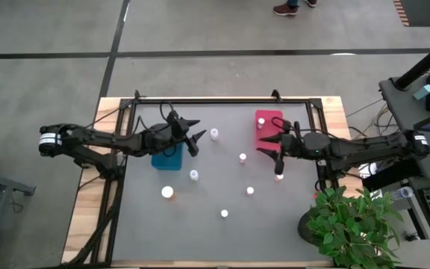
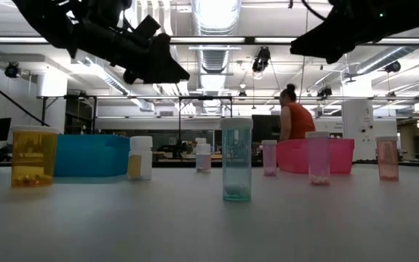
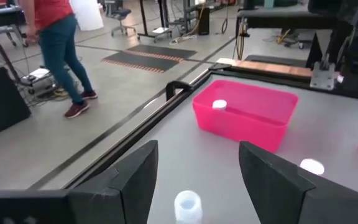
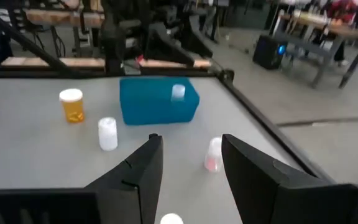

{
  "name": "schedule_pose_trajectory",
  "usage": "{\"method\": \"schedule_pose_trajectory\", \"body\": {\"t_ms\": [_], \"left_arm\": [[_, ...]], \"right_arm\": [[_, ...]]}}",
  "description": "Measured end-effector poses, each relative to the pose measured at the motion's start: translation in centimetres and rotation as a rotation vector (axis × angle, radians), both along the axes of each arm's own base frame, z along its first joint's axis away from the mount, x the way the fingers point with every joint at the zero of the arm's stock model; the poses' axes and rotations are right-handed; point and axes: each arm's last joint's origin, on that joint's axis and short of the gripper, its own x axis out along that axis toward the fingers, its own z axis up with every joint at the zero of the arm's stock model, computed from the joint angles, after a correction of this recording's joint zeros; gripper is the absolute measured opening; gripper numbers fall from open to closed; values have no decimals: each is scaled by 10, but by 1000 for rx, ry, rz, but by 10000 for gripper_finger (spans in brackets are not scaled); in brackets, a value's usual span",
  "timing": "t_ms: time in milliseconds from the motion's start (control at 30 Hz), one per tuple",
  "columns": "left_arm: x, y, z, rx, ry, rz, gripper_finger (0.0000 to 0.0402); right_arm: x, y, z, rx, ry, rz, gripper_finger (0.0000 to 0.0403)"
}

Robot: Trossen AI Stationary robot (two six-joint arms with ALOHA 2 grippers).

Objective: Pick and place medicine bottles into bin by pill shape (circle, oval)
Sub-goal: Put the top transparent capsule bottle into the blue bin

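While both arms hang above the grey table [image 1: 148,232], neither gripper holds anything. The left gripper [image 1: 193,133] hovers over the blue bin [image 1: 167,158] toward the table's left edge, its jaws partly open and empty. The right gripper [image 1: 277,146] hovers beside the pink bin [image 1: 269,119] toward the far right corner, jaws parted with nothing between them; a pink-tinted medicine bottle [image 1: 278,178] stands just beneath its lower finger.

The other medicine bottles stand upright and scattered between the bins: one [image 1: 215,134] near the far edge, one [image 1: 242,157] mid-table, a pale one [image 1: 193,175] just beside the blue bin, an orange bottle [image 1: 168,193] nearer the front, one [image 1: 250,190] right of centre, and one [image 1: 224,214] closest to the front edge. One white cap [image 3: 219,105] shows inside the pink bin, and a pale bottle [image 4: 178,92] shows in the blue bin.

A person [image 2: 294,116] stands in the room beyond the table.
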Motion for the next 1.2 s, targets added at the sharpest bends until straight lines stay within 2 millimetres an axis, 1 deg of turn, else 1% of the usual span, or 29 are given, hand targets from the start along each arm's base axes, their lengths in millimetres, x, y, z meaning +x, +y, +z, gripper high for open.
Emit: {"method": "schedule_pose_trajectory", "body": {"t_ms": [233,367,567,733,833,967,1200], "left_arm": [[9,1,-4,-31,-24,-3,206],[17,2,-6,-66,-31,3,206],[32,5,-9,-112,-35,13,206],[45,7,-11,-148,-27,21,206],[53,8,-12,-202,15,38,206],[65,10,-13,-261,111,64,201],[86,15,-12,-393,259,141,181]], "right_arm": [[-19,0,6,-36,-137,15,146],[-28,1,8,-59,-209,63,146],[-38,1,5,-77,-245,64,143],[-50,1,13,-90,-315,61,143],[-54,1,14,-90,-327,60,140],[-55,1,13,-89,-295,61,139],[-55,1,12,-89,-287,61,137]]}}
